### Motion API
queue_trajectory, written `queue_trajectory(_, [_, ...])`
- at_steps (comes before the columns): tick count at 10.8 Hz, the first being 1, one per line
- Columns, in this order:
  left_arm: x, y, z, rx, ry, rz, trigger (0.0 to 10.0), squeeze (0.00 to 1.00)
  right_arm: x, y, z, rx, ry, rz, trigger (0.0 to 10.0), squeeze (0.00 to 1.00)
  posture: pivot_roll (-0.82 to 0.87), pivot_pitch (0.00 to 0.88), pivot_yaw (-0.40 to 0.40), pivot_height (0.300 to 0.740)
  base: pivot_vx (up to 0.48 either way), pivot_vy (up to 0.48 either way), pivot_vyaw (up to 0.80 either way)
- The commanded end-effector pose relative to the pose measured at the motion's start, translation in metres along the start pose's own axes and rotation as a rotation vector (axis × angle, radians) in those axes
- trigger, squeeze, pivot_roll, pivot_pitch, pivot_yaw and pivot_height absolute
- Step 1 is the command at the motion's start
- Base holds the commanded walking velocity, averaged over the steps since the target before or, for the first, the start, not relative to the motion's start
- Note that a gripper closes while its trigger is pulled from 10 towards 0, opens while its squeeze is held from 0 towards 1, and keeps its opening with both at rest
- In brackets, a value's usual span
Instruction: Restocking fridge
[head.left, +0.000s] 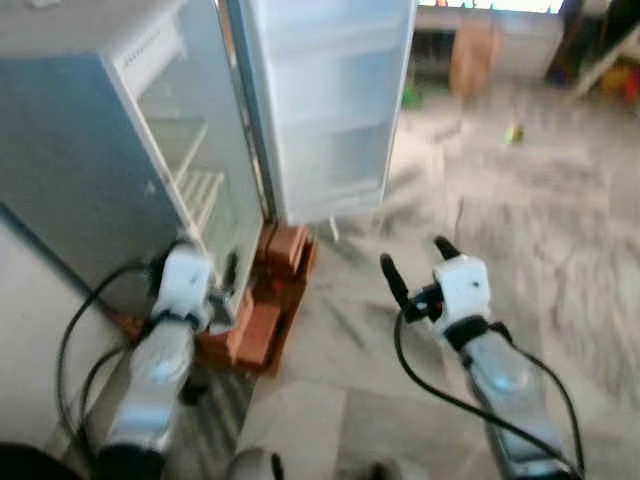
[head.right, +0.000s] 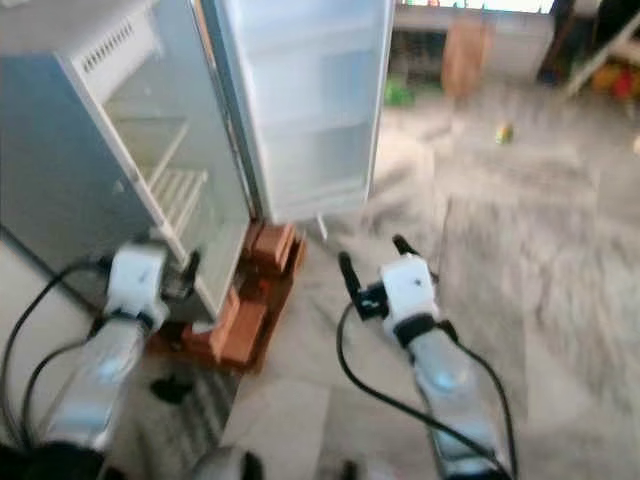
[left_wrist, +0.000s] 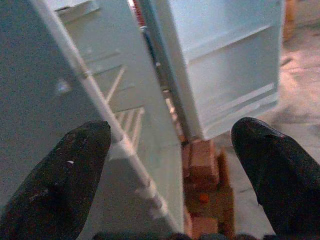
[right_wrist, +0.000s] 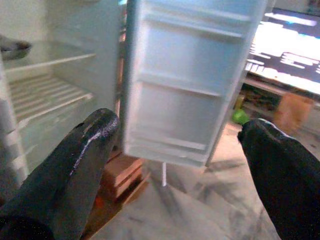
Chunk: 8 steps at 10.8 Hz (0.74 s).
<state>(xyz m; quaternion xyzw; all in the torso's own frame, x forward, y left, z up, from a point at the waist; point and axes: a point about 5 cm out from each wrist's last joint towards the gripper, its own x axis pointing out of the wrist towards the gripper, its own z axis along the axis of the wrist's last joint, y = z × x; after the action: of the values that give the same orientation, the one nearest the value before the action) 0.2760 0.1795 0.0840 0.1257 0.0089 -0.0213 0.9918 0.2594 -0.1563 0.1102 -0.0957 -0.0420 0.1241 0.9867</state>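
Ahead, open fridge door (head.left: 330, 110) edge, bare floor (head.left: 520, 230) beyond.

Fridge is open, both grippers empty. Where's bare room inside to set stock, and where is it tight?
The fridge wire shelves look bare, apart from a dark dish at the upper shelf's edge. The open door racks look empty too. It is tight low down: bricks crowd the base beside the left gripper. The right gripper has open floor around it.

Head views are motion-blurred; small green object (head.left: 513, 133) on the far floor is too smeared to identify; fridge (head.left: 90, 150) top is cut by the frame edge. Fridge door (right_wrist: 195, 80) top is cropped too; dark item (right_wrist: 14, 48) on an inner shelf is half cut off, unidentifiable.
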Motion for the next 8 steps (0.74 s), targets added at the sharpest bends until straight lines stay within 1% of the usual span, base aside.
queue_trajectory(1, [0.001,-0.001,0.007,-0.015,-0.014,0.019,10.0,0.00,-0.003,-0.007,-0.005,0.037,0.030,-0.069,10.0,0.00,0.04,0.019,0.086,0.740,0.289,-0.379,0.00])
queue_trajectory(2, [0.000,-0.005,0.010,-0.017,-0.012,-0.001,10.0,0.00,0.002,-0.010,-0.006,0.087,0.024,-0.112,10.0,0.00,0.04,0.019,0.096,0.740,0.345,-0.330,0.00])
queue_trajectory(3, [0.000,-0.009,0.013,-0.012,-0.016,-0.025,10.0,0.00,0.010,-0.014,-0.004,0.108,0.014,-0.133,10.0,0.00,0.03,0.024,0.099,0.740,0.379,-0.292,0.00])
queue_trajectory(4, [0.003,-0.010,0.017,-0.003,-0.025,-0.037,10.0,0.00,0.019,-0.016,0.000,0.106,0.002,-0.142,10.0,0.00,0.03,0.033,0.104,0.740,0.394,-0.274,0.00])
queue_trajectory(5, [0.007,-0.012,0.023,-0.006,-0.035,-0.036,10.0,0.00,0.025,-0.014,0.005,0.110,-0.013,-0.144,10.0,0.00,0.03,0.050,0.105,0.740,0.405,-0.255,0.00])
queue_trajectory(6, [0.008,-0.012,0.030,-0.004,-0.046,-0.040,10.0,0.00,0.026,-0.010,0.009,0.126,-0.023,-0.139,10.0,0.00,0.02,0.074,0.102,0.740,0.420,0.000,0.00])
queue_trajectory(7, [0.006,-0.012,0.031,-0.008,-0.042,-0.043,10.0,0.00,0.025,-0.003,0.011,0.153,-0.028,-0.135,10.0,0.00,0.01,0.102,0.107,0.740,0.465,0.000,0.00])
queue_trajectory(8, [0.002,-0.013,0.023,-0.001,-0.017,-0.051,10.0,0.00,0.017,0.011,0.004,0.183,0.002,-0.111,10.0,0.00,0.01,0.108,0.092,0.740,0.465,0.000,0.00])
